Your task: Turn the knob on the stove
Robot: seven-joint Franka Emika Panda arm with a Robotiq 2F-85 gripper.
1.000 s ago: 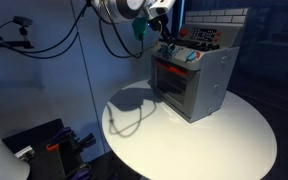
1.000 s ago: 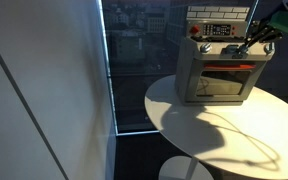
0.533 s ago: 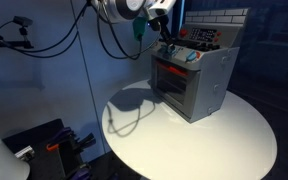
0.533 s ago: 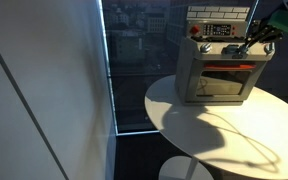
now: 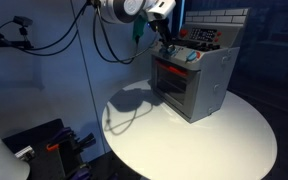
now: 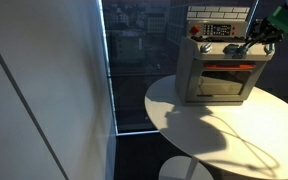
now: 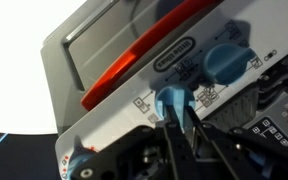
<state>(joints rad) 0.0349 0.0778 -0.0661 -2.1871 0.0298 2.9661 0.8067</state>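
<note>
1. Stove (image 5: 191, 80): a grey toy oven, set near the rear edge of the round white table (image 5: 224, 145).
2. Gripper (image 7: 177, 115): the fingers (image 7: 171, 140) are drawn together, apparently clamped on a light-blue knob (image 7: 172, 98) in the front row.
3. Step in hand: the knob is judged gripped. A wrist rotation about the knob's axis is called for next, without pulling.
4. Writing: an oval badge (image 7: 176, 55) and small pictograms beside the knobs are noted. None can be read.
</note>
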